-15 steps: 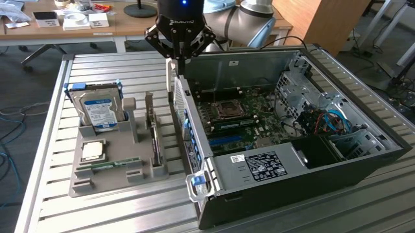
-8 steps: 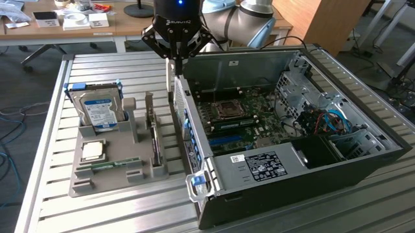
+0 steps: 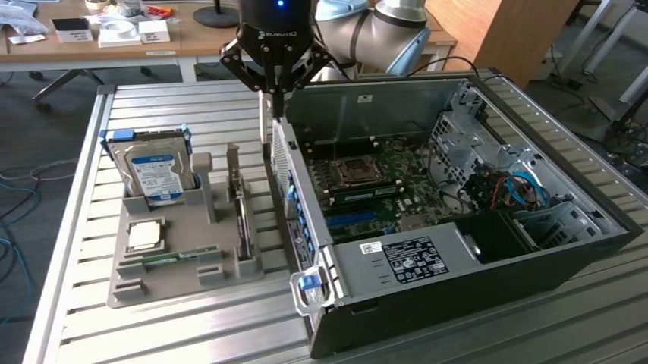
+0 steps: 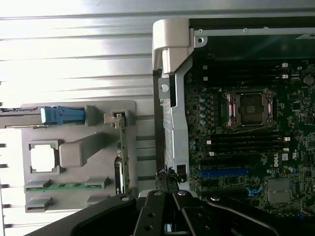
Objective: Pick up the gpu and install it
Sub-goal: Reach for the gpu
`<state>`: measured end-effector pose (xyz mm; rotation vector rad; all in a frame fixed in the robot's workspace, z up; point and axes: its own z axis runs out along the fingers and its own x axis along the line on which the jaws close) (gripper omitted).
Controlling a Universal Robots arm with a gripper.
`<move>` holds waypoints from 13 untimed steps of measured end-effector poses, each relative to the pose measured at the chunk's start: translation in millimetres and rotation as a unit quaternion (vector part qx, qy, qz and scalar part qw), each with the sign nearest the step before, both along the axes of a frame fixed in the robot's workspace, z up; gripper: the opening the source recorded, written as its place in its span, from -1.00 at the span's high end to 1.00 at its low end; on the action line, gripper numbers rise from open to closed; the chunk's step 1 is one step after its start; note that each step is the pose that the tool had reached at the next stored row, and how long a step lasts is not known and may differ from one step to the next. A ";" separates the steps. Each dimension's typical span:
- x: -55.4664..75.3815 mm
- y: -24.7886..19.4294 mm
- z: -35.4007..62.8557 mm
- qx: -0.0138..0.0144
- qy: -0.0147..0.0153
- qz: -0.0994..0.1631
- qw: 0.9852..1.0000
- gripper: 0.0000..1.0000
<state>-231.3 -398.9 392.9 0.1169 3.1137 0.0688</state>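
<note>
**End effector to gpu: relative position check**

I read the end effector [image 3: 273, 92] as closed with nothing between its fingers. It hung high above the desk [image 3: 202, 334], over the side wall of the open computer case [image 3: 486, 284] that faces the holder tray [image 3: 167, 284].

The gpu [image 3: 242, 216] stood on edge in a slot of the tray, untouched and not yet lifted. In the exterior view it lay below the end effector and toward the exterior view's left. In the wrist view, the gpu [image 4: 121, 157] appeared edge-on, just across the case wall from the end effector [image 4: 168, 199].

Its long axis ran parallel to that case wall. The pale bracket end sat at the tray's hard drive [image 3: 152, 171] end, and the other end reached toward the memory stick [image 3: 172, 258].

I judged the offset to be mainly sideways, away from the case, plus a long descent. Closed fingers could not straddle the card's top edge.
</note>
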 end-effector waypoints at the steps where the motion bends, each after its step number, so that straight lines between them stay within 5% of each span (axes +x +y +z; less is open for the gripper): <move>1: -0.6 0.0 0.0 0.000 0.000 0.000 1.000 0.79; 13: -6.5 0.0 0.0 0.000 0.000 0.000 1.000 0.79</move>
